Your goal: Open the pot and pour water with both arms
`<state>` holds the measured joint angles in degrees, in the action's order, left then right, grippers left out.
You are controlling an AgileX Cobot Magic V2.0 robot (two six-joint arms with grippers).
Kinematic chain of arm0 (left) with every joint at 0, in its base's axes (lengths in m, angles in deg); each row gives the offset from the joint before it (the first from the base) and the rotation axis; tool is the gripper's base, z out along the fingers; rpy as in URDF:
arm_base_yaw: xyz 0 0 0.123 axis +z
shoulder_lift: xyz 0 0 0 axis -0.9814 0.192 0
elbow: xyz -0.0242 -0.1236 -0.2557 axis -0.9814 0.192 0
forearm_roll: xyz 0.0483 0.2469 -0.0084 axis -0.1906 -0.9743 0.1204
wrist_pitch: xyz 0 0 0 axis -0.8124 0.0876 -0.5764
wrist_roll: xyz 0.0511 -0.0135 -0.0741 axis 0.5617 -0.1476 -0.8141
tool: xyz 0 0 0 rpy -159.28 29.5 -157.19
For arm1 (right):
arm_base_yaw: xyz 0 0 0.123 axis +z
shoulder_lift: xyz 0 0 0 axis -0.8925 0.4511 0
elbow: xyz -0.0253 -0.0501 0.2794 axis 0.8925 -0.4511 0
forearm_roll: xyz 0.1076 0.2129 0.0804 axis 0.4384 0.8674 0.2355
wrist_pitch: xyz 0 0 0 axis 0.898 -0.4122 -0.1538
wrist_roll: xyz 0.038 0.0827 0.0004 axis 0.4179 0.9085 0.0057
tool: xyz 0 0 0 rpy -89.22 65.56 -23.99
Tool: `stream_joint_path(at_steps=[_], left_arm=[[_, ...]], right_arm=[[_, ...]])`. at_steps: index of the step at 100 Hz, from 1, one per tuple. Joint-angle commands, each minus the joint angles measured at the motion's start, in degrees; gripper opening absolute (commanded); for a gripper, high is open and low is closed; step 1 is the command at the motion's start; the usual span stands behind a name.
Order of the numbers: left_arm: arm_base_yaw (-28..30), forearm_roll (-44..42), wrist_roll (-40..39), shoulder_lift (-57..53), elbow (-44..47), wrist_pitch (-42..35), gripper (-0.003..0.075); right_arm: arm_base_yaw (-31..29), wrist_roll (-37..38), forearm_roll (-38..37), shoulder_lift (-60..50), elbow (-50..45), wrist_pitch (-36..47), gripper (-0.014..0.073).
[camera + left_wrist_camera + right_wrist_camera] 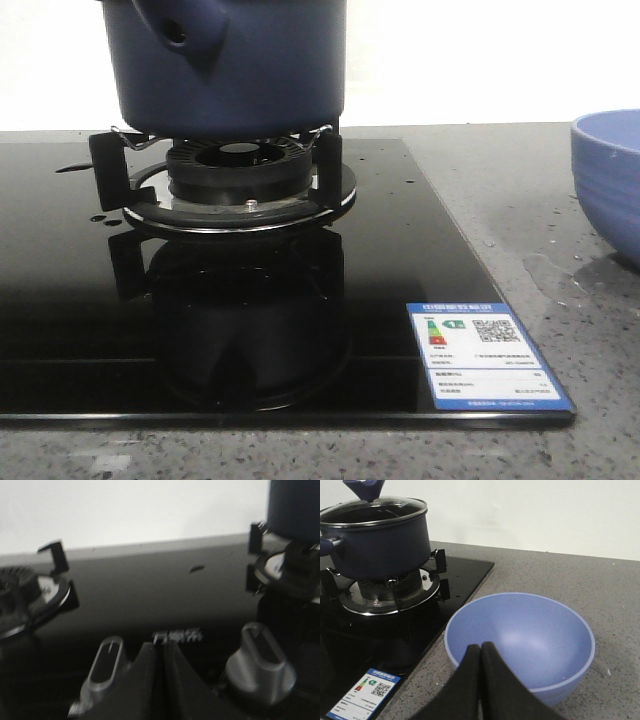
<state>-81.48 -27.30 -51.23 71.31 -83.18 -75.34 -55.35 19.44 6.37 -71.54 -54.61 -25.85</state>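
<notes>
Plainly, both hands are pinched together and empty: the right hand point(480, 652) hovers over the light blue bowl point(520, 645) on the table point(600, 590), the left hand point(161, 652) hangs over the knobs point(262, 662) of the hob point(300, 330). The pot point(235, 65) sits on its burner point(240, 180), lid point(372, 507) on, so opening has not begun; next, a hand must spread and take the lid's knob. Only the right wrist view shows the lid.

- Your pot point(235, 70) is dark navy, matte.
- Its lid point(372, 505) is clear glass with a steel rim and a blue knob point(364, 487).
- The bowl point(520, 642) is lighter blue.
- The hob point(250, 320) is glossy black; its label point(487, 355) is white, edged blue.
- The counter point(580, 580) is speckled grey.
- The dials point(260, 662) look silver-grey, though that view is blurred.
</notes>
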Motion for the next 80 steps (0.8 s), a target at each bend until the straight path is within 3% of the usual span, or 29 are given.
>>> stream_joint_path(at_steps=[1,18,80], left_arm=[[1.68,0.58,-0.93,-1.57,0.9,-3.29,-0.002],[2.6,0.66,-1.02,-1.57,1.56,5.46,-0.002],[2.6,0.32,-0.92,-1.57,1.56,5.58,-0.002]], right_arm=[[0.11,-0.55,0.41,0.07,1.36,4.68,-0.0064],[0.11,-0.55,0.41,0.18,1.36,4.68,-0.0064],[0.11,-0.55,0.41,0.18,1.36,4.68,-0.0064]])
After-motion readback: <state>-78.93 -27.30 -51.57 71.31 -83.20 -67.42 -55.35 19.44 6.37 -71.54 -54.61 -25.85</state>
